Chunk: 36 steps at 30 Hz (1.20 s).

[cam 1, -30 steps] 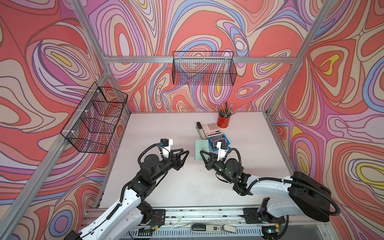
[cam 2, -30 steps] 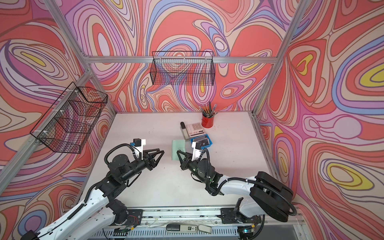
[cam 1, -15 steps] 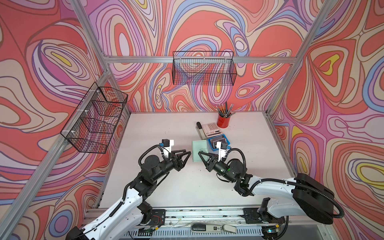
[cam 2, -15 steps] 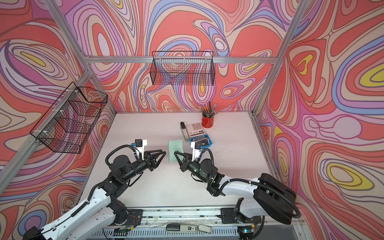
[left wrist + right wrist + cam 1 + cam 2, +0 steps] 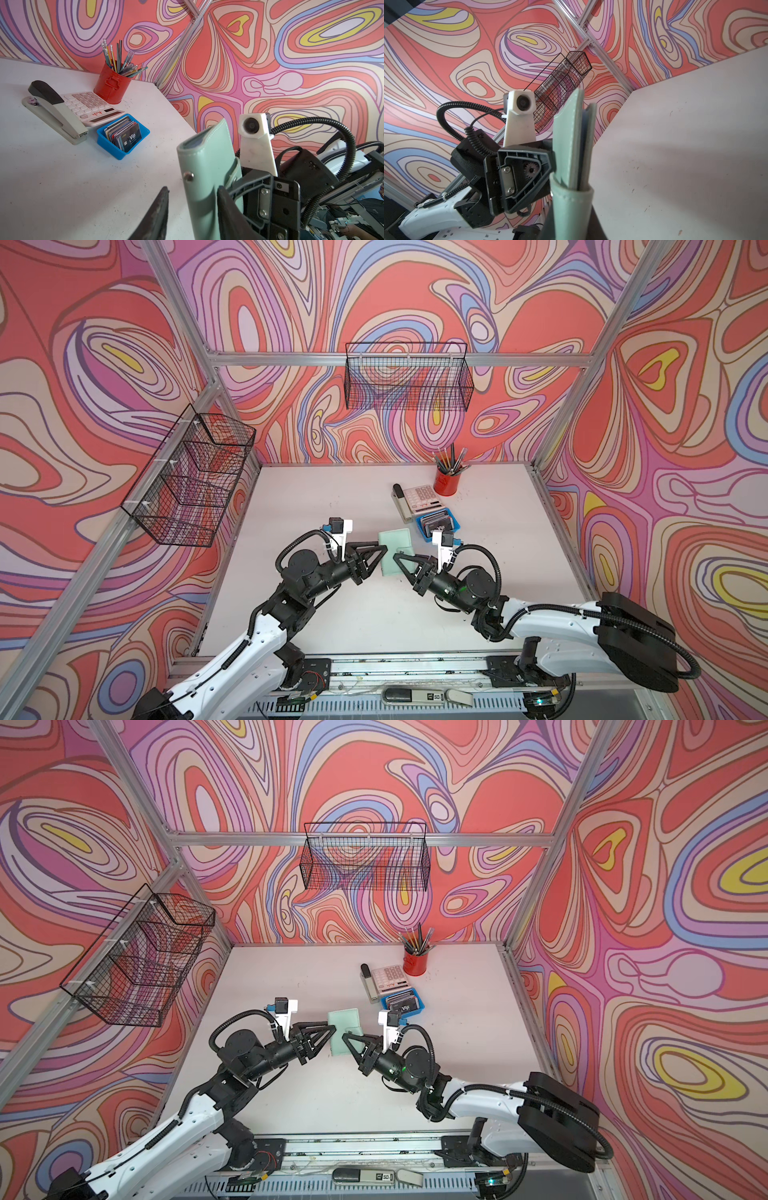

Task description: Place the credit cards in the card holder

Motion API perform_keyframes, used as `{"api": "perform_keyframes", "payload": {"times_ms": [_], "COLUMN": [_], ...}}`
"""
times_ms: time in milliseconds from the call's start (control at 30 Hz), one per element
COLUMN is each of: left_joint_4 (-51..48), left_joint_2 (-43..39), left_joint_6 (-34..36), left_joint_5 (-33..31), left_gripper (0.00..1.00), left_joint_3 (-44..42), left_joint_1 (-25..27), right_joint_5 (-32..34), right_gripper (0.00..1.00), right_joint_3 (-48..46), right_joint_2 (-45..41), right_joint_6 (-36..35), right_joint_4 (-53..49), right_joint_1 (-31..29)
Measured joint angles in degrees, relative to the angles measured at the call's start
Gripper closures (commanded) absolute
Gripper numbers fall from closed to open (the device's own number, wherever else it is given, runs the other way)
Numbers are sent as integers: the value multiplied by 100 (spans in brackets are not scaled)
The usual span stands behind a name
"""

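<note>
The card holder (image 5: pixel 395 549) is in the middle of both top views, held up between the two arms. The right fingers (image 5: pixel 411 562) pinch one edge tight. The left fingers (image 5: pixel 158 216) are open around the other edge. The credit cards (image 5: pixel 436 523) stand in a blue tray (image 5: pixel 456 526) on the counter (image 5: pixel 332 614), just up and right.

Sage-green leather-like card holder (image 5: pixel 207 166): one end cut off by picture edge in both wrist views; mixed-colour plastic credit cards (image 5: pixel 124 135) in small blue plastic tray (image 5: pixel 113 148) mostly hidden behind front dark card
</note>
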<state>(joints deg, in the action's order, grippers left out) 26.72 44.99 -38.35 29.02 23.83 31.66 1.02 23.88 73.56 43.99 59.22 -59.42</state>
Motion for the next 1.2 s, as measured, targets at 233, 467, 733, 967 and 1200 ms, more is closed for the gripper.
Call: {"api": "perform_keyframes", "payload": {"times_ms": [233, 467, 733, 967, 1200], "left_joint_4": [59, 101, 387, 640, 745], "left_joint_2": [0, 0, 42, 92, 94], "left_joint_6": [-94, -127, -240, -354, -396], "left_joint_5": [7, 7, 111, 227, 267], "left_gripper": [61, 64, 64, 68, 69], "left_joint_3": [0, -11, -79, -111, -149], "left_joint_1": [0, 0, 0, 0, 0], "right_joint_5": [9, 7, 22, 48, 111], "right_gripper": [100, 100, 100, 100, 100], "right_joint_3": [0, 0, -52, -55, -55], "right_joint_2": [267, 297, 297, 396, 538], "right_joint_6": [26, 63, 275, 503, 612], "right_joint_4": [232, 404, 667, 898, 1161], "right_joint_1": [-125, -144, -149, -151, -155]}}
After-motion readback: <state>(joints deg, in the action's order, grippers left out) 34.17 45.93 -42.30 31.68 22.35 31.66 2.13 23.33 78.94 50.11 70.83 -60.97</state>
